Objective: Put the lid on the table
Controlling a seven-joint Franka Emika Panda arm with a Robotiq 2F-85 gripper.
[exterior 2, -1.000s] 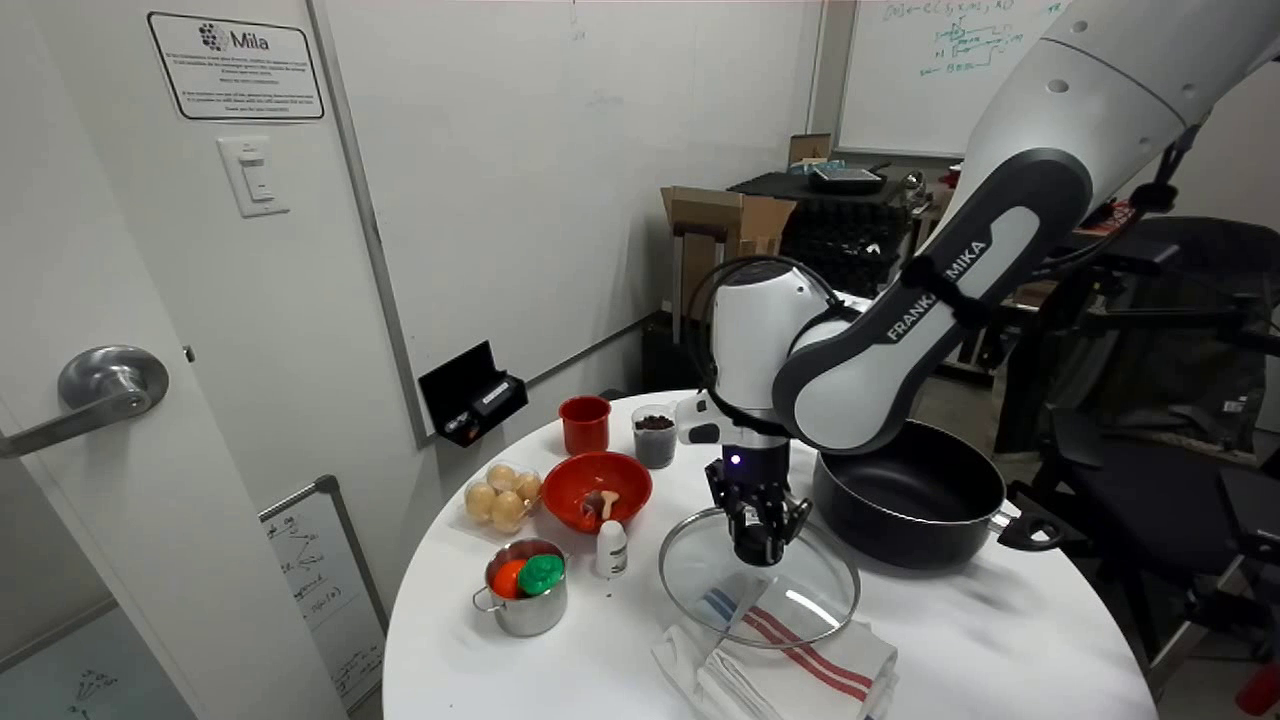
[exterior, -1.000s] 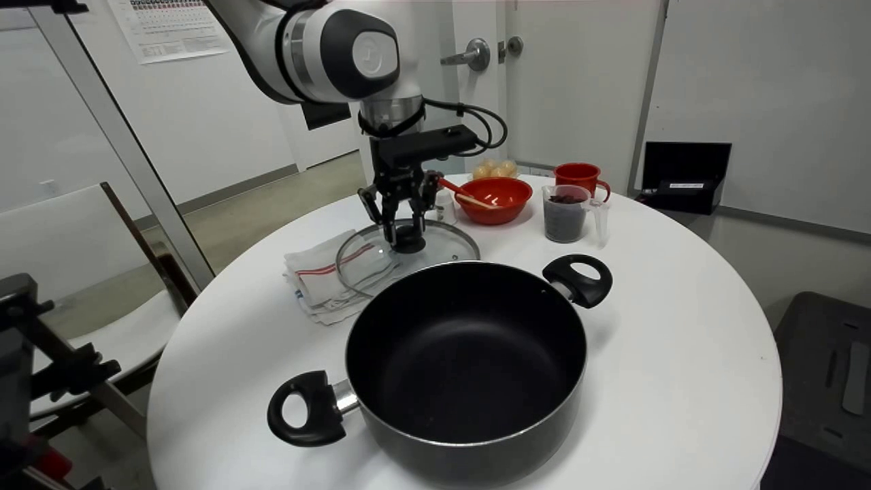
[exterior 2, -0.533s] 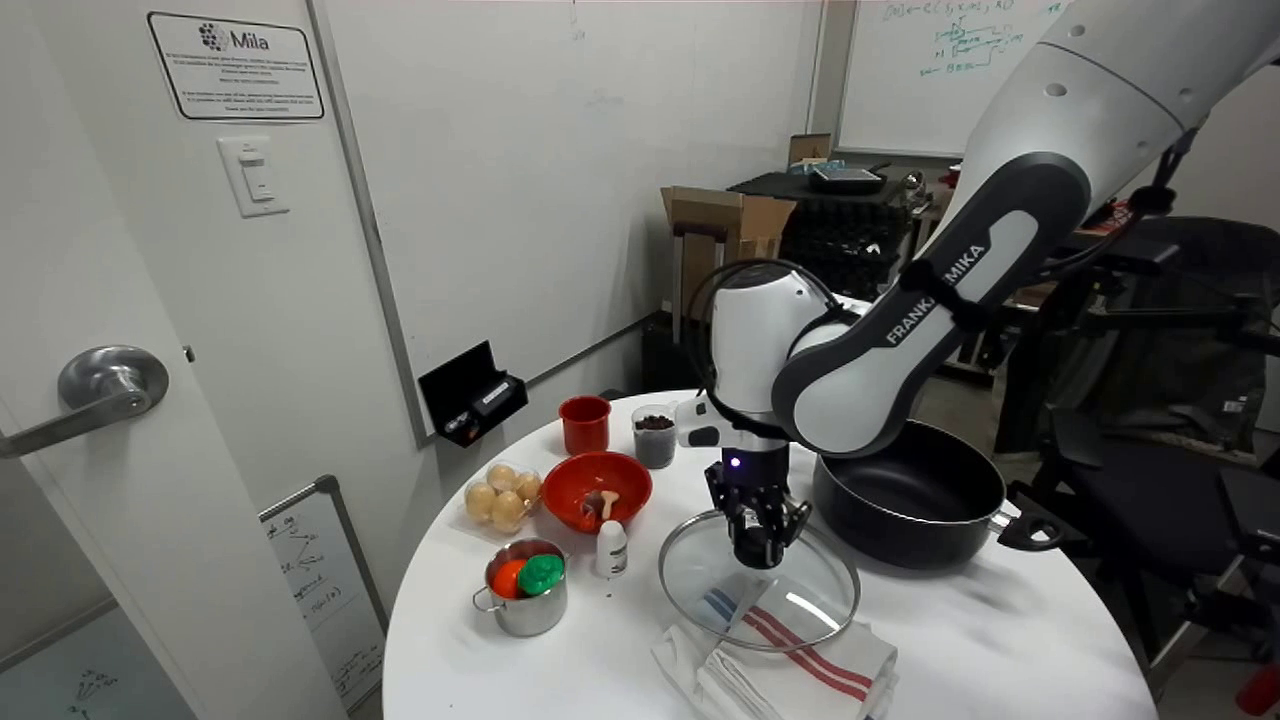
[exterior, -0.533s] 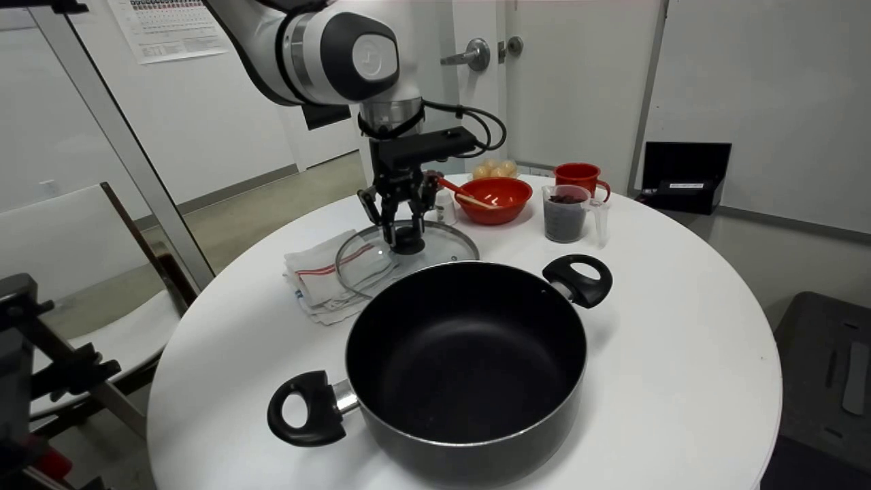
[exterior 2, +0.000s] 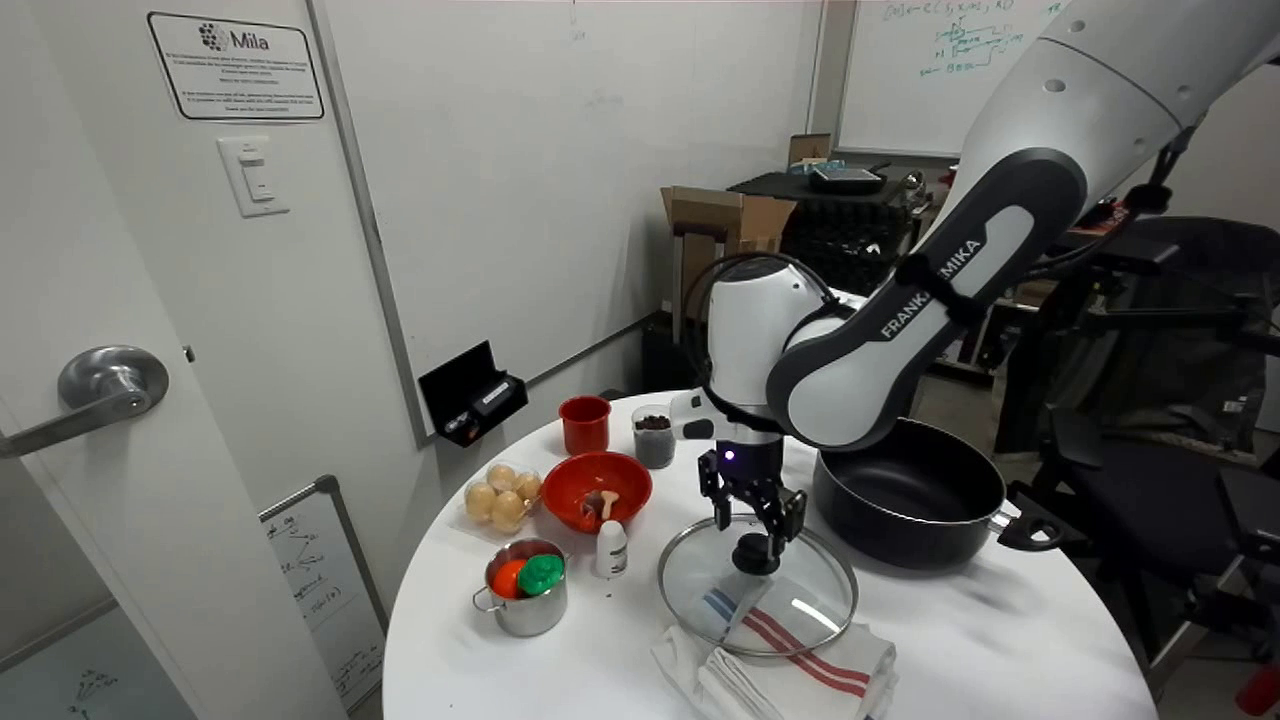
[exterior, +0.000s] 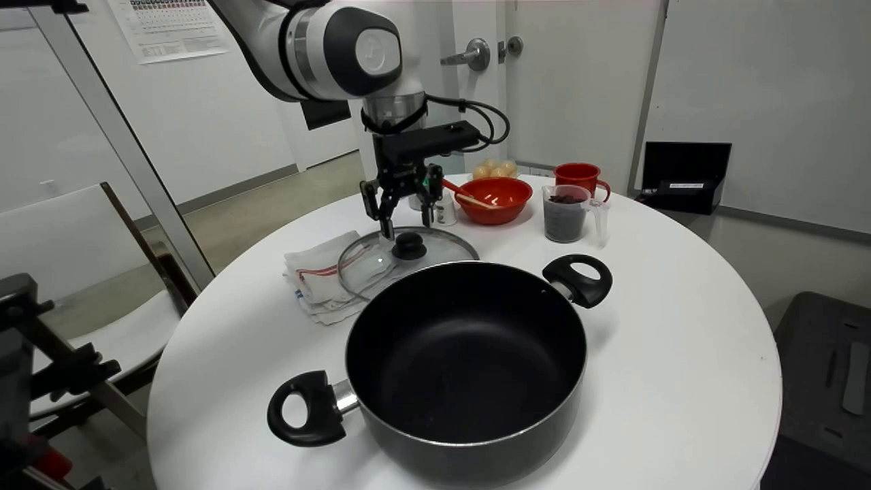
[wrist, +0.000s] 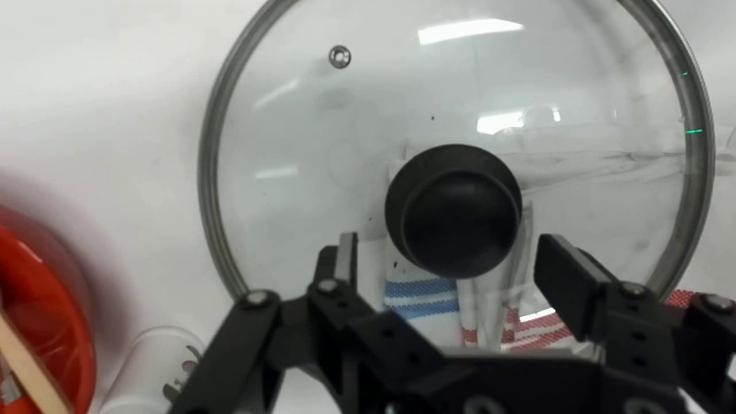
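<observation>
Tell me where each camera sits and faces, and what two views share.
An exterior view: raised near the black pot, facing a door handle across the table; arm and tool show.
An exterior view: raised near the towel, facing a cardboard box; arm and tool show.
Wrist view: wrist-mounted, facing down onto the lid; tool shows, arm doesn't.
Both exterior views share the lid, table and red bowl.

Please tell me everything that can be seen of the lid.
The lid is round, clear, apparently glass, with a metal rim, a black knob and a small hole. It lies knob up on the table, partly over a towel, beside the pot; contact there is unclear. The open gripper hangs above, seemingly not touching.
</observation>
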